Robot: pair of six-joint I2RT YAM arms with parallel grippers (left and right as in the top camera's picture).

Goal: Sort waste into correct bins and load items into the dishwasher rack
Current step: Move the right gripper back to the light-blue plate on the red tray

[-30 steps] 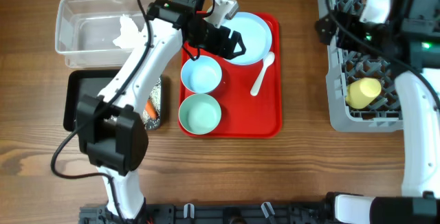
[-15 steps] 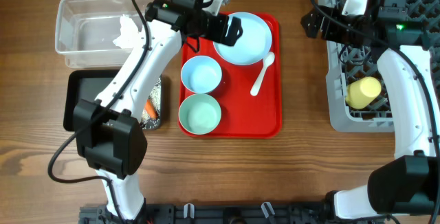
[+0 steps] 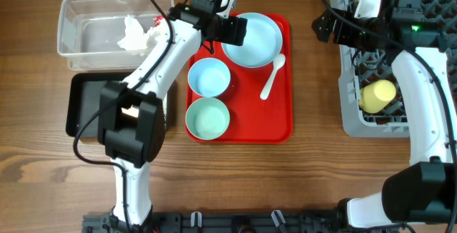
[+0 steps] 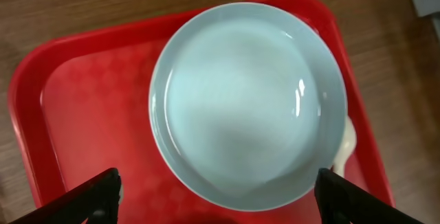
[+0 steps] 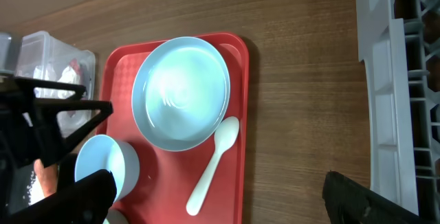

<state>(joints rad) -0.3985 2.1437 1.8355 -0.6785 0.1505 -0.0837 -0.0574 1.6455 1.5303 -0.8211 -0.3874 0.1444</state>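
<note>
My left gripper (image 4: 220, 195) points down at a slant, its two dark fingers (image 4: 96, 195) spread wide with nothing clamped. Between and beyond them lies the light blue plate (image 4: 247, 100), round, smooth and glossy, flat on the red tray (image 4: 75, 107), which has a faint dimpled texture. I can't tell how high the fingers hang above it. Just outside one finger, the white plastic spoon (image 4: 348, 140) peeks from behind the plate's rim, mostly hidden. The right gripper (image 5: 216, 186) hangs higher, its fingers equally wide and empty, looking down on the same tray, with the grey lattice rack (image 5: 385, 80) beyond one finger. Overhead, the left arm stretches long across the black tray (image 3: 82, 104), covering most of what is in it. The small yellow cup (image 3: 378, 95) lies in the rack.
</note>
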